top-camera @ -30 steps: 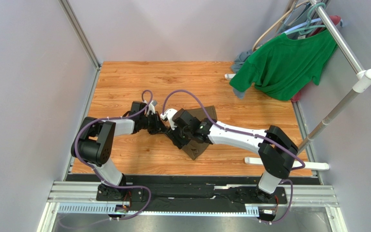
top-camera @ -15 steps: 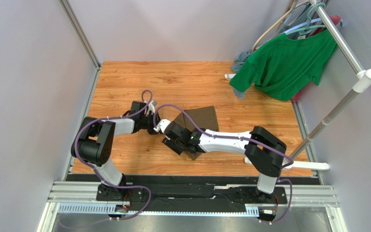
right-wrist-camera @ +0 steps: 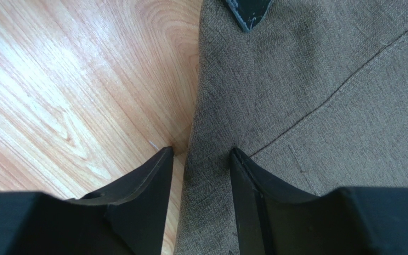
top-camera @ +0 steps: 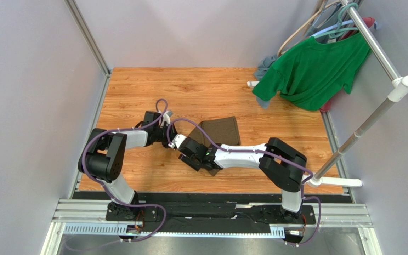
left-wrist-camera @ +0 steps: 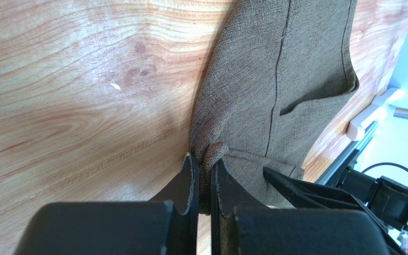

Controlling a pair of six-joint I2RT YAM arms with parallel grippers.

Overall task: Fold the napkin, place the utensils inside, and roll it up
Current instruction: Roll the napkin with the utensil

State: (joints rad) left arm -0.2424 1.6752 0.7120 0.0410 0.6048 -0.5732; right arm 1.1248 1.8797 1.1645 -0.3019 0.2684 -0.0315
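Folding seems well begun, seen from above: the napkin (top-camera: 221, 130) lies just right of centre on the wooden table (top-camera: 137, 90), unrolled, and no utensils are in sight. At the left wrist, the left gripper (left-wrist-camera: 203, 162) pinches a puckered fold of cloth. At the right wrist, the right gripper (right-wrist-camera: 201, 154) has its fingers spread astride the napkin's edge. No readable writing shows in any view.

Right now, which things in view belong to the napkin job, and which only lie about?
Job: napkin; left pincer, shut on its fold; right pincer, open astride its edge. No utensils in sight.
Lying about: green T-shirt; grey-blue garment; clothes rail.
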